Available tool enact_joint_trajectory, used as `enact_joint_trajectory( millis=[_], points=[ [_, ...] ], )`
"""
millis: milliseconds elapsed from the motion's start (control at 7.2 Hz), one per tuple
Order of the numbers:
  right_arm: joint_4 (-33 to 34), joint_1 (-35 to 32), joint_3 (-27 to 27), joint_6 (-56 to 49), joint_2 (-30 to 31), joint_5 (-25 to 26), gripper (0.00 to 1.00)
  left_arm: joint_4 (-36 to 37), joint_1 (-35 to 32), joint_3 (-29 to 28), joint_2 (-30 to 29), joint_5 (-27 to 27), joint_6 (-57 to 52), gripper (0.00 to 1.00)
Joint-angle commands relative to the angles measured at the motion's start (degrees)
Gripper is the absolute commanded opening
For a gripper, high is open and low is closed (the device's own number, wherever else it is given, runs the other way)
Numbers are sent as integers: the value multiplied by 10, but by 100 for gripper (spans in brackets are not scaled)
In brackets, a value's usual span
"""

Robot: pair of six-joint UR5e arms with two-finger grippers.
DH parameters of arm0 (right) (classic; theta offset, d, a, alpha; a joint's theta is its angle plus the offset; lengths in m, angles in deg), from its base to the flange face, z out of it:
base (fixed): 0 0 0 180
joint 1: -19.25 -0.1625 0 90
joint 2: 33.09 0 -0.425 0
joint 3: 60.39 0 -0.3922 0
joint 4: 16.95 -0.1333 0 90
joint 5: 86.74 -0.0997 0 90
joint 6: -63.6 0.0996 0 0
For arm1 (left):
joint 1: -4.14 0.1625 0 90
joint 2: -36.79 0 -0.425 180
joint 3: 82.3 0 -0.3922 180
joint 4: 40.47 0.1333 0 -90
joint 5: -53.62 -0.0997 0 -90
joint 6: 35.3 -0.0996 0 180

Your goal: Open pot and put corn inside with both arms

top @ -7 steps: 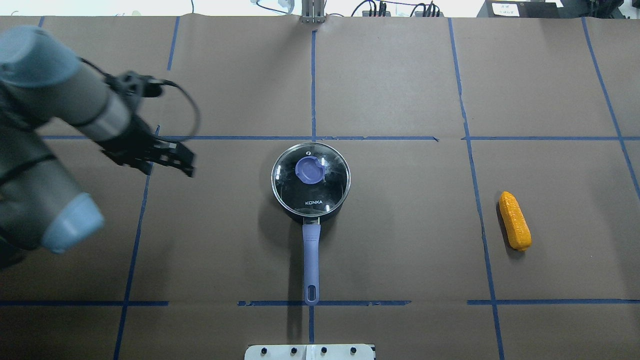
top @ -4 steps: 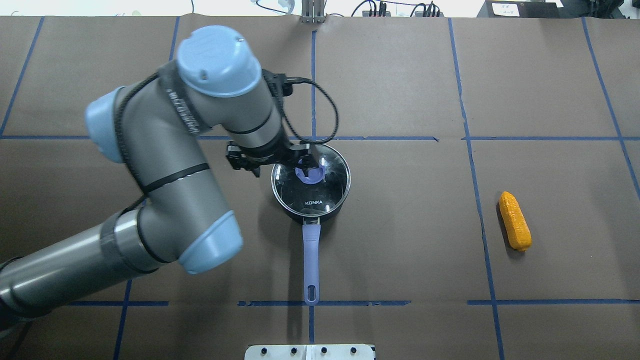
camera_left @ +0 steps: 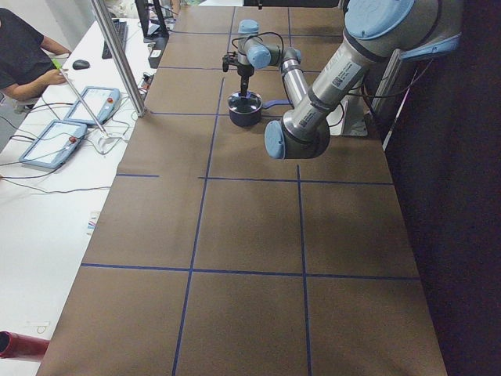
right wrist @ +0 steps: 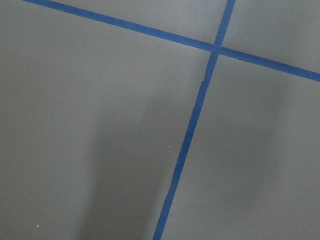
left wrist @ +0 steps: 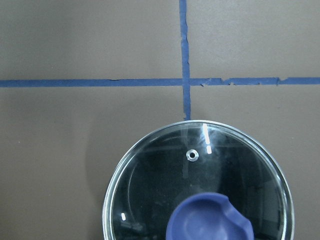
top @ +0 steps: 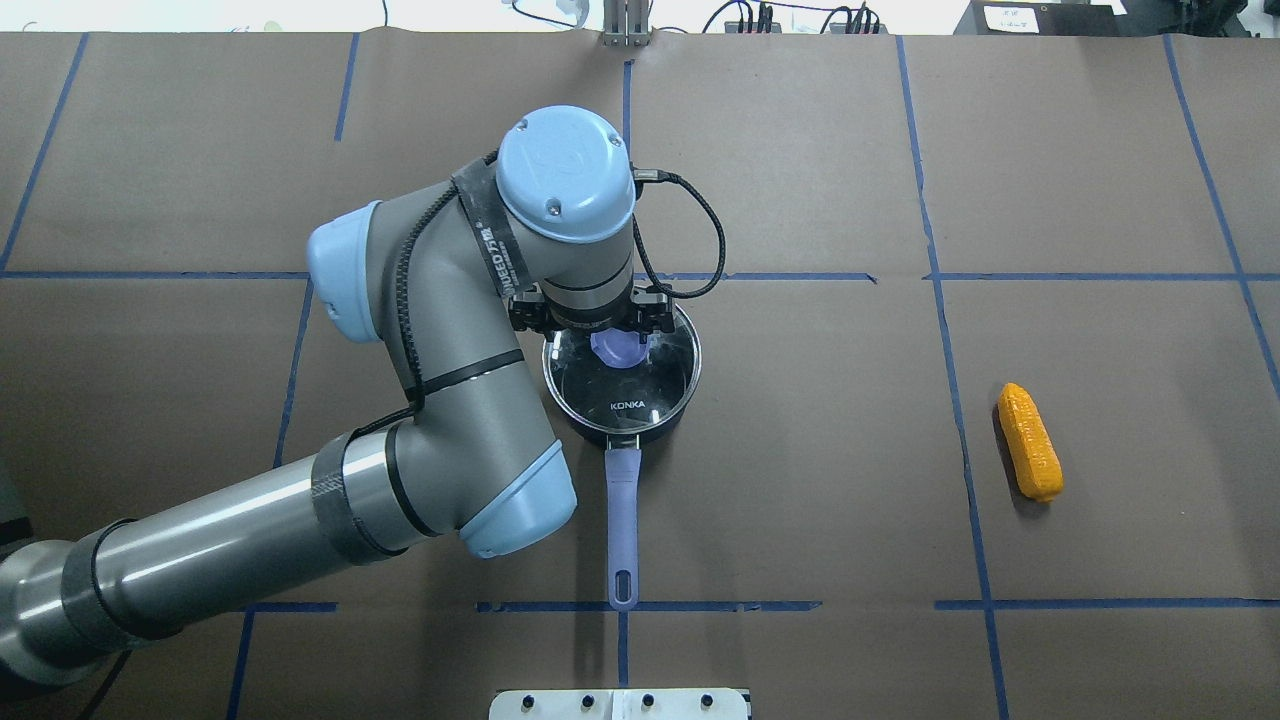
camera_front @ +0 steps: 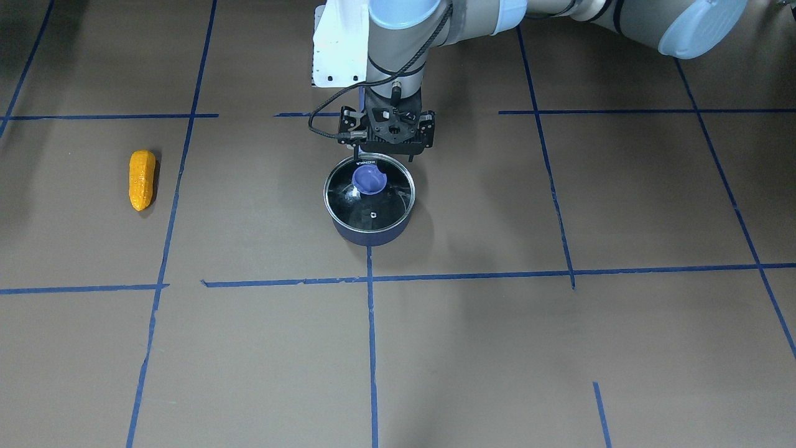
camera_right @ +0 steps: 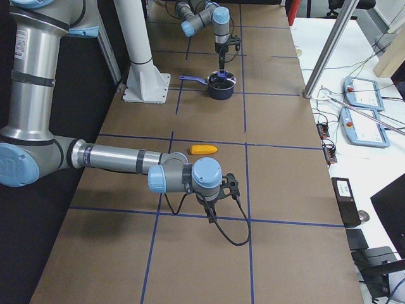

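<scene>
The pot (top: 662,415) stands at the table's middle with its glass lid (top: 640,385) on and its purple-blue handle (top: 622,520) pointing at the robot. My left gripper (camera_front: 380,155) hangs straight above the lid's knob (camera_front: 369,179); its jaws look spread open and hold nothing. In the left wrist view the lid (left wrist: 165,175) fills the lower half and the knob (left wrist: 210,220) sits at the bottom edge, with no fingers in sight. The corn (top: 1030,441) lies far to the right, also seen in the front view (camera_front: 141,180). My right gripper (camera_right: 214,206) shows only in the exterior right view, near the corn (camera_right: 203,149); it is open.
Blue tape lines divide the brown paper table. The white base mount (top: 620,704) is at the near edge. A metal post (top: 625,30) stands at the far edge. An operator (camera_left: 23,55) and teach pendants (camera_left: 55,141) are at a side bench.
My left arm has swung in from the left and now holds its gripper above the pot lid. The pot, lid and corn have not moved.
</scene>
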Motion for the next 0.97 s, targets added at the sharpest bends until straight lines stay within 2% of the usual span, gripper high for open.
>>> enact_joint_trajectory(
  millis=[0, 833],
  points=[
    [0, 2, 0, 0, 0, -2, 100, -2, 13, -13, -4, -3, 0, 99],
    [1, 7, 3, 1, 0, -3, 100, -2, 12, -12, -19, -2, 0, 99]
  ],
)
